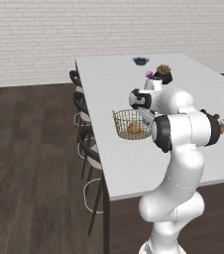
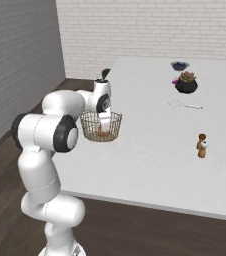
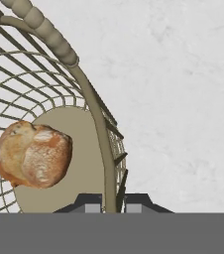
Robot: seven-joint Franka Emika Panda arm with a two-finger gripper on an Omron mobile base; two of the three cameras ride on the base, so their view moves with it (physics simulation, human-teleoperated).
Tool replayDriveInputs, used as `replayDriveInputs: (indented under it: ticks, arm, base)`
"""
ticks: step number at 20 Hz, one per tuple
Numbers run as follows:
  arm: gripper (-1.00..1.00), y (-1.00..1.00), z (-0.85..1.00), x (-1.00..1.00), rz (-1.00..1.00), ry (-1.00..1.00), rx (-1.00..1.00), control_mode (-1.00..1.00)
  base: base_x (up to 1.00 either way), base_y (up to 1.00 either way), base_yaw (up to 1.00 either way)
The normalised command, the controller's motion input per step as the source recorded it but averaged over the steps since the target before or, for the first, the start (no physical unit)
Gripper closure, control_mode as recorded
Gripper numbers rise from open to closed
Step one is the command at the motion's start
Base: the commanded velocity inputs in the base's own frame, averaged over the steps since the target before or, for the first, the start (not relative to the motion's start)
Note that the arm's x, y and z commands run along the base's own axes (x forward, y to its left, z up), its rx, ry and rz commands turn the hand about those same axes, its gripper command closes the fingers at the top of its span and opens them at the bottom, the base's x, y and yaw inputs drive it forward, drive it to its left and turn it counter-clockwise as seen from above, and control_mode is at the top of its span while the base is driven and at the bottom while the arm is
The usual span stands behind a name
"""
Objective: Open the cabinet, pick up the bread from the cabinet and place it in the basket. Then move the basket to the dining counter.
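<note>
The tan wire-mesh basket (image 1: 126,120) (image 2: 92,126) (image 3: 91,104) is over the near left part of the white dining counter (image 1: 134,168) (image 2: 150,155). The golden-brown bread (image 1: 134,128) (image 2: 103,132) (image 3: 32,154) lies on the basket's floor. My gripper (image 1: 146,118) (image 2: 105,118) (image 3: 109,204) comes down from above and is shut on the basket's rim, one fingertip inside the wall and one outside. I cannot tell whether the basket rests on the counter or hangs just above it.
A dark pot with a plant (image 1: 163,73) (image 2: 186,82) and a blue bowl (image 1: 140,61) (image 2: 179,65) stand farther along the counter. Two small shakers (image 2: 202,145) stand to the right. Dark bar stools (image 1: 86,141) line the counter's left edge, over the wood floor.
</note>
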Motion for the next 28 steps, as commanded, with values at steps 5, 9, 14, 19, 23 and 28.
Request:
replayDriveInputs:
  ticks: [5,9,14,19,23,28]
  arm:
    - [1.00,0.00,-0.76,0.32,0.02,-0.08,0.08,-1.00]
    - [1.00,0.00,-0.94,0.00,0.00,-0.12,0.07,-1.00]
    - [1.00,0.04,-0.58,0.07,0.00,-0.05,0.01,-1.00]
    - [-1.00,0.14,-0.34,0.00,0.00,0.00,0.00,-1.00]
    - [-1.00,0.08,0.04,0.00,0.00,-0.01,0.00,-1.00]
    - [-1.00,0.06,0.16,-0.06,0.01,-0.04,0.00,-1.00]
  base:
    - [0.00,0.00,0.00]
    - [0.00,0.00,0.00]
    - [0.00,0.00,0.00]
    - [0.00,0.00,0.00]
    - [0.00,0.00,0.00]
    - [0.00,0.00,0.00]
